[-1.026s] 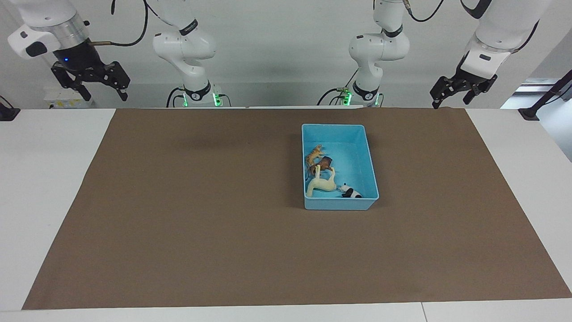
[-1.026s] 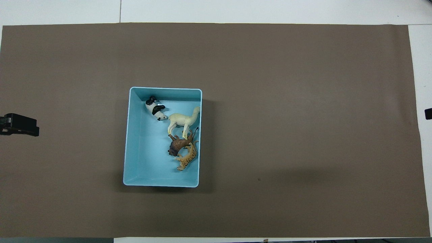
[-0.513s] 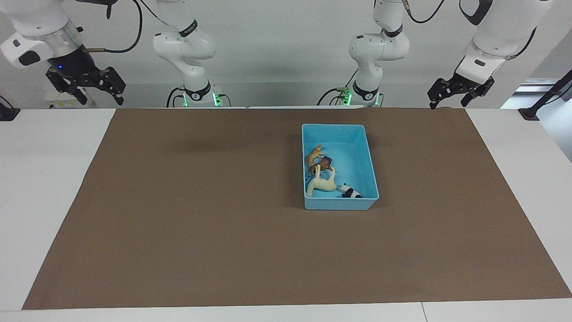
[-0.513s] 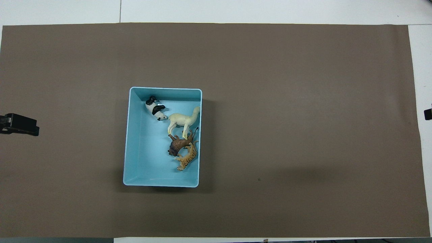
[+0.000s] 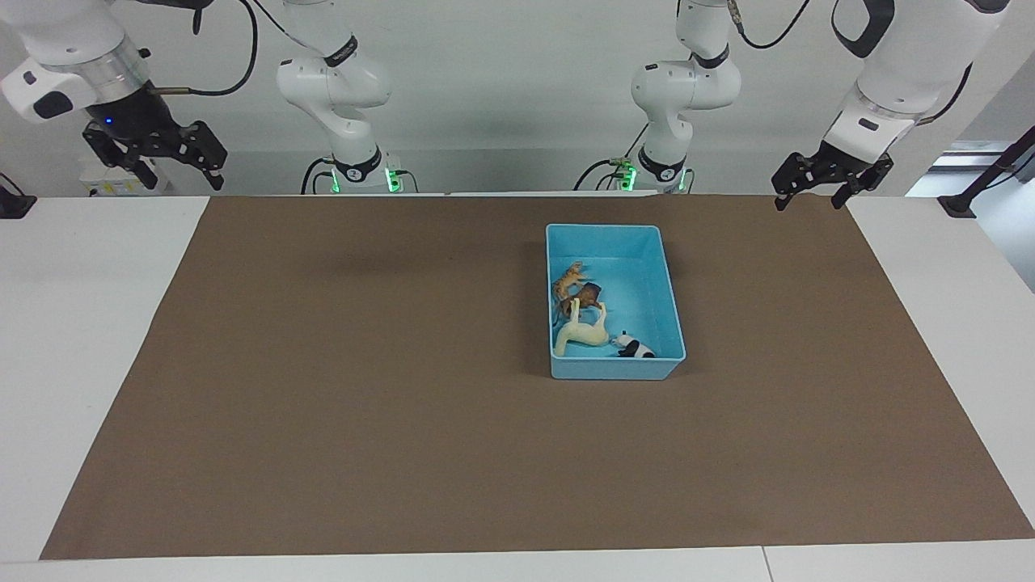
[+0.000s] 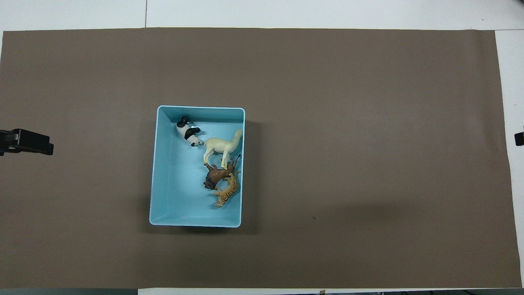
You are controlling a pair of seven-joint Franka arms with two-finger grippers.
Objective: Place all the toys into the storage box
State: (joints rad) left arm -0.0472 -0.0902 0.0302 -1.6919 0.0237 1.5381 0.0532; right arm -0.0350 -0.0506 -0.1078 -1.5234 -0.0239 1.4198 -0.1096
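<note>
The light blue storage box [image 5: 614,229] stands on the brown mat, toward the left arm's end of the table. All the toys lie inside it. The orange tiger [image 5: 568,279] is nearest the robots, then the brown lion [image 5: 590,297], the cream llama [image 5: 584,330] and the panda [image 5: 636,347]. In the overhead view they are the tiger [image 6: 227,194], lion [image 6: 217,177], llama [image 6: 221,145] and panda [image 6: 188,132] in the box [image 6: 200,107]. My left gripper [image 5: 808,200] hangs open and empty over the middle of one short edge of the mat. My right gripper [image 5: 184,182] hangs open and empty just beyond the middle of the other short edge.
The brown mat [image 5: 364,388] covers most of the white table [image 5: 81,323]. Only the left gripper's tip [image 6: 26,141] and the right gripper's tip [image 6: 520,138] show at the edges of the overhead view. The arm bases stand at the table's robot end.
Both grippers have shifted slightly at the table's ends; the left one has come a little lower. The box and the toys have not moved.
</note>
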